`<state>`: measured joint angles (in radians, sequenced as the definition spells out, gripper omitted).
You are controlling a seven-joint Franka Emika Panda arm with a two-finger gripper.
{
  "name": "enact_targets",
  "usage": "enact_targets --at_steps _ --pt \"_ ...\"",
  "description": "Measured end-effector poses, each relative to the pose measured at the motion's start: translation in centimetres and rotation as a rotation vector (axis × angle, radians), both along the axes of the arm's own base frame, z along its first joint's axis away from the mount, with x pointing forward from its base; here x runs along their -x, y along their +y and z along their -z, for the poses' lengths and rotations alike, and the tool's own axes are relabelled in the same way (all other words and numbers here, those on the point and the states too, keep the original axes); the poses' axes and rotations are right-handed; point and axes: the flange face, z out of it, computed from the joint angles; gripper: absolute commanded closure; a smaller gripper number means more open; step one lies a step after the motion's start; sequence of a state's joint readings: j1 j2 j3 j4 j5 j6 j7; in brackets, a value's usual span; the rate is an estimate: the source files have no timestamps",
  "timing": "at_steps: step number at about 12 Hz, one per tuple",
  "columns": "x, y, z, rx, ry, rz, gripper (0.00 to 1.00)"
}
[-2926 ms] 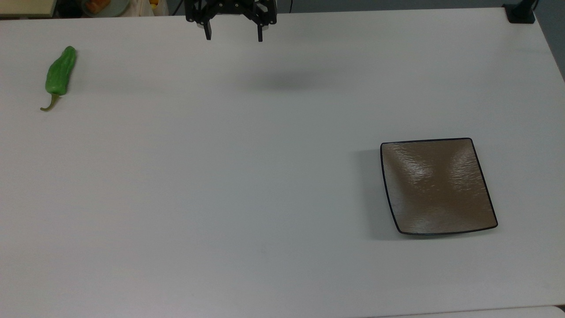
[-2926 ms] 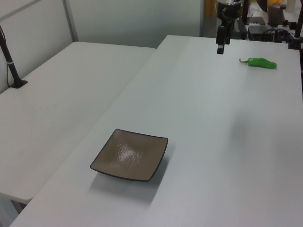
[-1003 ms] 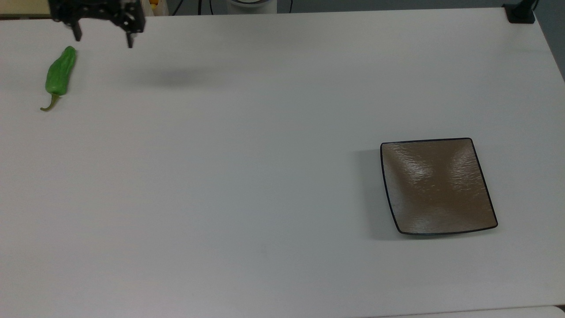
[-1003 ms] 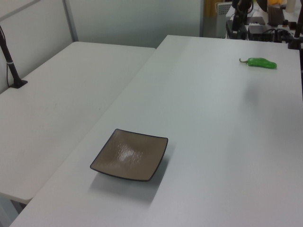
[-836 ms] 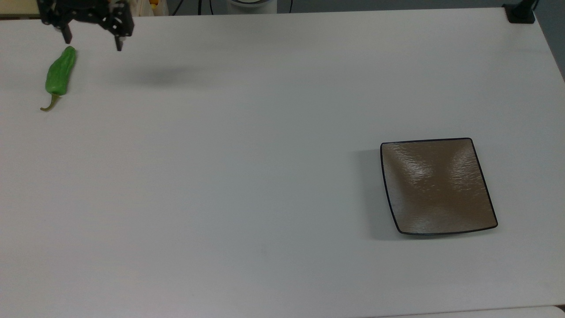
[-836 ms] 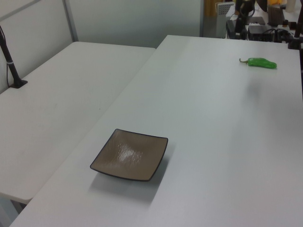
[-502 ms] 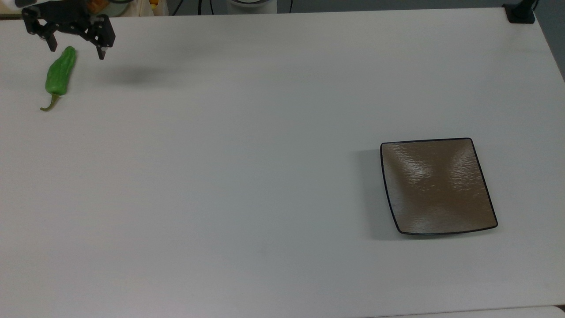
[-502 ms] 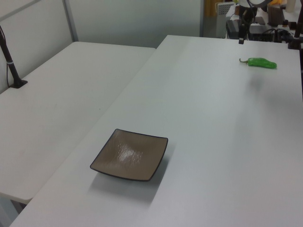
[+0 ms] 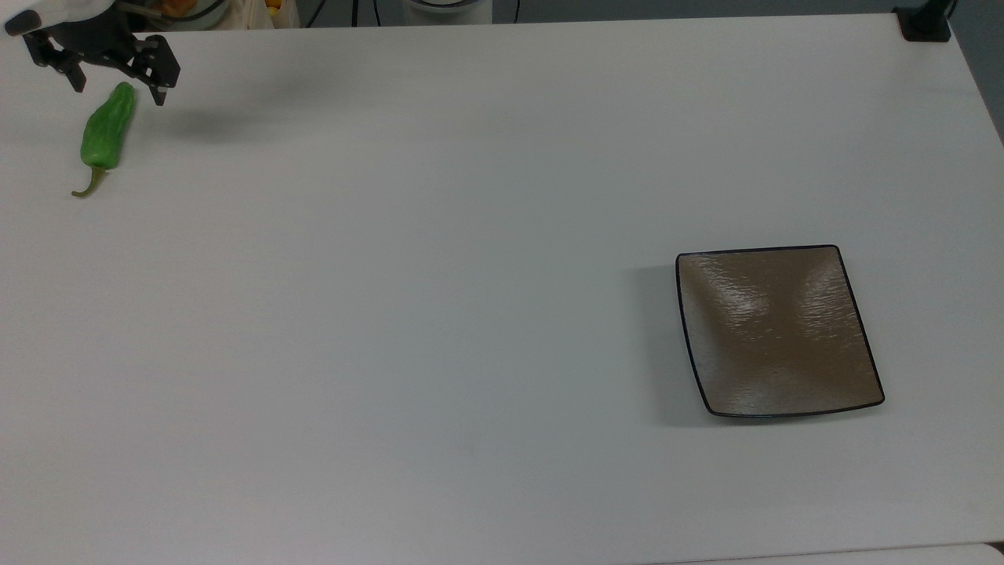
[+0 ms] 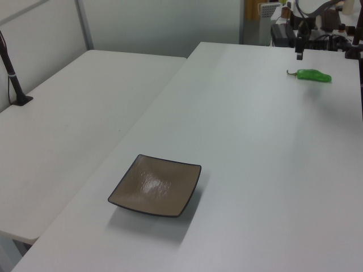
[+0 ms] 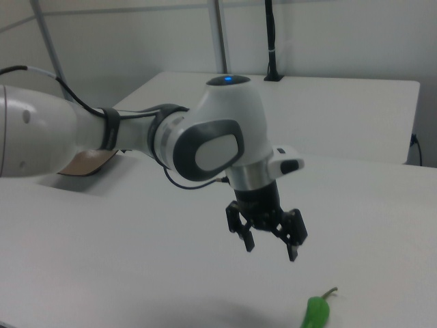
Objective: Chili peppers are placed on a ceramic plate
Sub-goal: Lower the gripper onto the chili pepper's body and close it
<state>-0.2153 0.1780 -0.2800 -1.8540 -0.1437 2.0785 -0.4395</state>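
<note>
A lab: bare white tables [image 10: 85, 102], partition walls [image 10: 159, 22].

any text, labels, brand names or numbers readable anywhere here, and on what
None: no text can be read in any view.
The ceramic plate is plain glossy brown with a black rim, no mark.
The chili pepper and the white table carry no label.
The gripper and the arm's white shell show no legible brand or number.
Clutter beyond the table's far edge is too small and blurred to read.
</note>
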Motion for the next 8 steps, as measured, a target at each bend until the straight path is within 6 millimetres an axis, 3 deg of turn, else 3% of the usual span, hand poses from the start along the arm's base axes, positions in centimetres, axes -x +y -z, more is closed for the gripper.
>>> enact_targets --at_steps 5,8 --pt "2.0 -3.9 3.5 -0.033 -0.003 -0.006 0.0" --pt "2.6 -5.1 5.9 -0.046 0.016 -0.002 0.0"
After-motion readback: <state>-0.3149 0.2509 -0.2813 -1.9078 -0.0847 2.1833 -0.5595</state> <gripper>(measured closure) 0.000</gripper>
